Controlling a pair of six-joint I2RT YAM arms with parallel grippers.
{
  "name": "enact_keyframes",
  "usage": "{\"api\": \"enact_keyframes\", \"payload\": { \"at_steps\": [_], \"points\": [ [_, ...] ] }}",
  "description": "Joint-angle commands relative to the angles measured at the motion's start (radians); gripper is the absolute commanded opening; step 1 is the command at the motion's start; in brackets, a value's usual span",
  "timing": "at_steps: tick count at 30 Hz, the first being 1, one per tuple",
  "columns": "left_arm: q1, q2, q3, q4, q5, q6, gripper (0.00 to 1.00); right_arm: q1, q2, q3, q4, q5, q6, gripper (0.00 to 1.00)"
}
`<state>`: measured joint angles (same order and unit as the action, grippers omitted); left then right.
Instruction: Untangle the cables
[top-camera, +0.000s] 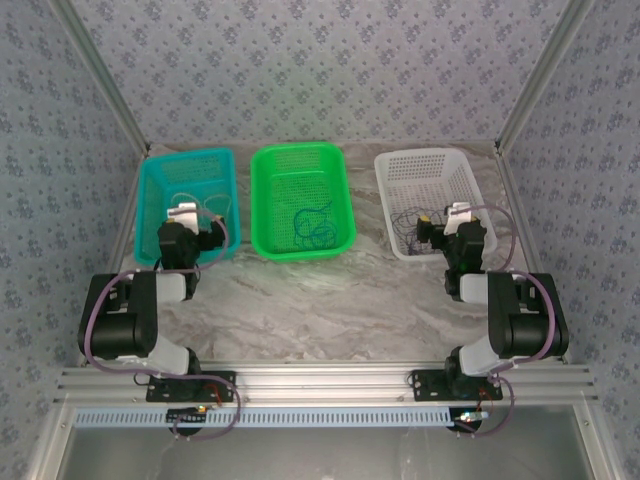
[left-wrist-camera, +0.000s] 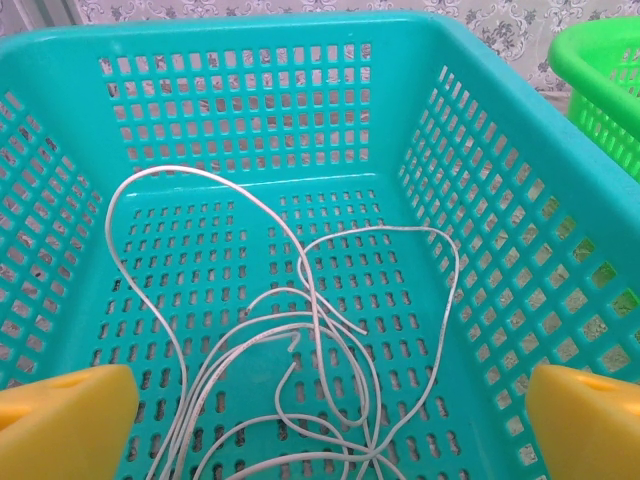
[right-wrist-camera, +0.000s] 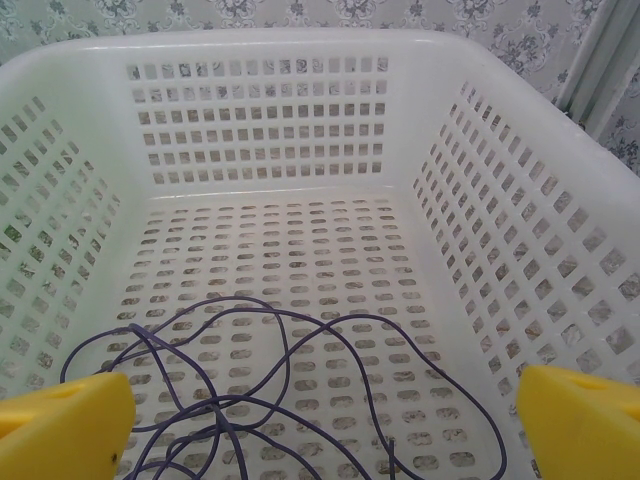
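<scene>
We find the left gripper (left-wrist-camera: 322, 425) poised over the near end of the teal basket (left-wrist-camera: 250, 100), its yellow fingers (left-wrist-camera: 62, 418) set wide apart with nothing between them. A whitish cable (left-wrist-camera: 318, 320) lies in loose overlapping loops on that basket's floor, below the fingers and not touched by them so far as we can see. The right gripper (right-wrist-camera: 322, 420) stands likewise over the near end of the white basket (right-wrist-camera: 260, 110), at the right of the table (top-camera: 320, 300), jaws wide apart and empty. A dark purplish cable (right-wrist-camera: 285, 340) lies looped on that basket's floor, toward its near left. The green basket (top-camera: 295, 152) sits between the other two and holds a dark blue cable (top-camera: 315, 225) coiled toward its near end. Each cable lies in its own basket, well apart from the others.
</scene>
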<state>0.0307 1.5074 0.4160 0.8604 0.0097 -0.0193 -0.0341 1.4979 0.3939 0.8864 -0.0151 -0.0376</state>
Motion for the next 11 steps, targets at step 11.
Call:
{"api": "enact_keyframes", "payload": {
  "at_steps": [11],
  "points": [
    [0.002, 0.029, 0.0, -0.049, -0.007, -0.009, 0.99, 0.002, 0.023, -0.001, -0.086, 0.025, 0.008, 1.0]
  ]
}}
